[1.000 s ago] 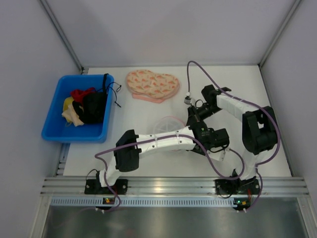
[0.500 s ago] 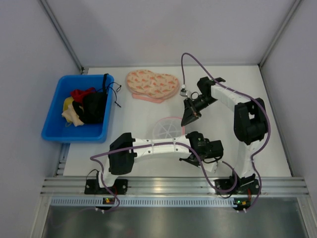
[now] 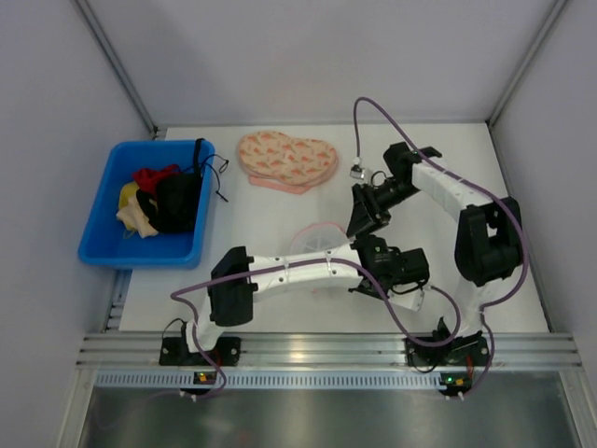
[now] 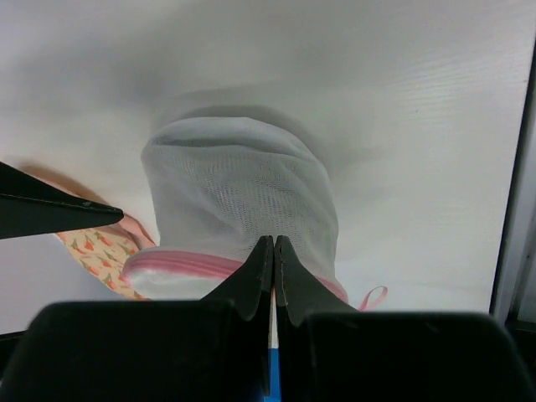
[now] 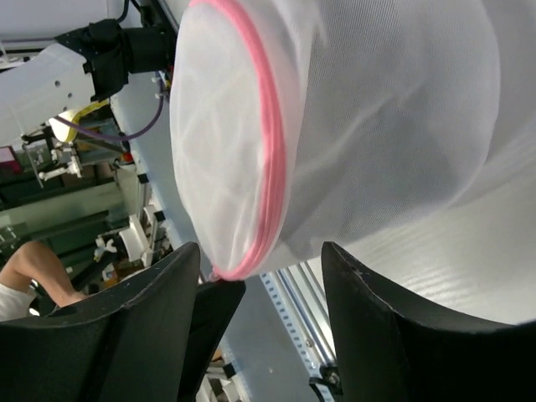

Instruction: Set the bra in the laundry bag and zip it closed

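White tabletop (image 3: 252, 219), grey walls. Left gripper (image 4: 273, 244) pinched shut on laundry bag (image 4: 239, 184) near pink zip rim (image 5: 272, 151). Right gripper (image 5: 260, 251) spread wide, straddling rim. Bra (image 3: 177, 201) in blue bin (image 3: 140, 259), well apart from bag. Risks: thin mesh slips from pinch; right fingers snag netting, mouth collapses. Count: one bag, one bra, one bin, one heart-shaped cloth (image 3: 286, 161), two grippers.
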Controlling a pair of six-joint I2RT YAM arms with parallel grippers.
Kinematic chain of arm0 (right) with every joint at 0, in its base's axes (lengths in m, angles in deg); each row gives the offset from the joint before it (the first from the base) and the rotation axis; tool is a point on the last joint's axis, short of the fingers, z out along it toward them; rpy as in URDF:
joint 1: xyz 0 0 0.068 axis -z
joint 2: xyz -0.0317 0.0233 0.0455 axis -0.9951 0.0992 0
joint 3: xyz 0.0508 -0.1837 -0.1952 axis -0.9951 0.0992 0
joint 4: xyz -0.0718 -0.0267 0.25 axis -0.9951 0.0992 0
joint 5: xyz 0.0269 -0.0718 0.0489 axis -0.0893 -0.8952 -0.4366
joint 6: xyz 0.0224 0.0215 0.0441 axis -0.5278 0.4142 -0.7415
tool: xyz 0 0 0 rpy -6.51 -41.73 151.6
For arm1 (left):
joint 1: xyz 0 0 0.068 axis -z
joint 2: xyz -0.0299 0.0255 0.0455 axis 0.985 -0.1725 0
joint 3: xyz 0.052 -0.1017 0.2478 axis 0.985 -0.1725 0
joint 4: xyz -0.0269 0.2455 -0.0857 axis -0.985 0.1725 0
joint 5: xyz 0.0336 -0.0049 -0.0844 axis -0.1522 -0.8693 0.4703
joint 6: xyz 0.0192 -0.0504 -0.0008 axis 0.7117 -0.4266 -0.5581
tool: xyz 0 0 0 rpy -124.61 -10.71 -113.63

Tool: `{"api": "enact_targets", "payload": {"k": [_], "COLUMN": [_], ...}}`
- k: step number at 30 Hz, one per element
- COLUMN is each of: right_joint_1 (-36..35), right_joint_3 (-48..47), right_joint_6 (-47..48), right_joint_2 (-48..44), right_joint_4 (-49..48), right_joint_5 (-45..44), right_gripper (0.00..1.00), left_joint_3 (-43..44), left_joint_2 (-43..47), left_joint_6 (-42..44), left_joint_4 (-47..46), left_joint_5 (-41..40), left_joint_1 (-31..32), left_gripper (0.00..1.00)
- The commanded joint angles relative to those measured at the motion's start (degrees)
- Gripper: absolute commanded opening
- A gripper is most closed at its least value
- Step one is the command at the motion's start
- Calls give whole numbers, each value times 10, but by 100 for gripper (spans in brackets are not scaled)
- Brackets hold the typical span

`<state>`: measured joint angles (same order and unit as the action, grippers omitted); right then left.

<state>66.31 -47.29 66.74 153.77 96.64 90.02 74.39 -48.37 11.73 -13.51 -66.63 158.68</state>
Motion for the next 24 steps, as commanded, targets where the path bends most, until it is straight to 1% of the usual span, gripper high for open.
{"api": "enact_targets", "payload": {"k": [1, 3, 5, 7, 10, 11, 13, 14, 16, 20, 24], "right_joint_1": [9, 9, 3, -3, -19, -22, -25, -25, -25, -19, -8], "right_joint_3": [31, 65, 72, 77, 79, 77, 70, 64, 46, 19, -20], "right_joint_6": [16, 5, 0, -2, -5, -6, -11, -12, -12, -32, -32], "right_joint_2": [-61, -67, -65, -62, -49, -45, -33, -29, -20, -16, 17], "right_joint_4": [7, -2, -7, -12, -19, -21, -24, -24, -22, -47, -43], "right_joint_5": [-4, 27, 55, 61, 65, 65, 64, 63, 58, 47, 45], "right_gripper": [59, 57, 55, 55, 48, 37, 24, 10, 0, 0, 0], "left_joint_3": [41, 52, 57, 63, 66, 68, 67, 62, 55, 21, -30], "left_joint_2": [-14, -22, -25, -28, -30, -29, -29, -26, -19, 2, 25], "left_joint_6": [3, 10, 13, 16, 17, 17, 16, 16, 16, 10, 1], "left_joint_4": [-4, -3, -4, -6, -7, -7, -7, -6, -5, -4, -4], "left_joint_5": [-16, -21, -22, -22, -23, -23, -20, -18, -8, 21, 35], "left_joint_1": [-11, -15, -18, -24, -28, -29, -29, -29, -28, -22, -8], "left_gripper": [0, 0, 0, 0, 0, 0, 0, 0, 0, 0, 0]}}
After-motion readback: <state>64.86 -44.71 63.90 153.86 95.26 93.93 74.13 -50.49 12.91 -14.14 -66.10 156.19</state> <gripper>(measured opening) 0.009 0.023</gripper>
